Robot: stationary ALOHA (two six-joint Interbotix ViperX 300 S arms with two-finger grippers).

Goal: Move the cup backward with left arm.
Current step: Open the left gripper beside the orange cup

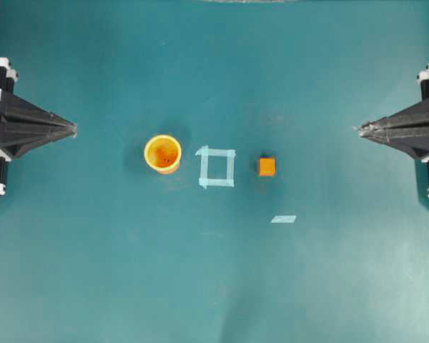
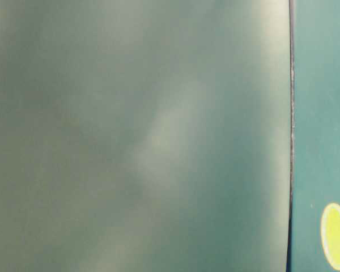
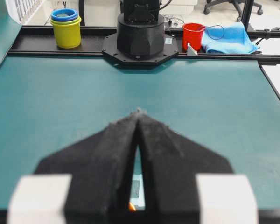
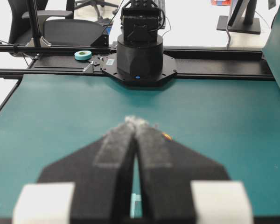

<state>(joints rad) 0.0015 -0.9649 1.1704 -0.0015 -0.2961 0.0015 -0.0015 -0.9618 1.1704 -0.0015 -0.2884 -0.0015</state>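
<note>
Nothing has begun: the cup [image 1: 162,153] stands upright on the tabletop [image 1: 214,286], just at nine o'clock of the tape square [image 1: 217,167]. The left pincer [image 1: 70,129] is clenched and empty, well apart; the right pincer [image 1: 363,130] likewise. Reaching, gripping and moving it backward all remain.

Left pincer [image 1: 73,129] and right pincer [image 1: 360,129] (both closed) face each other.
</note>
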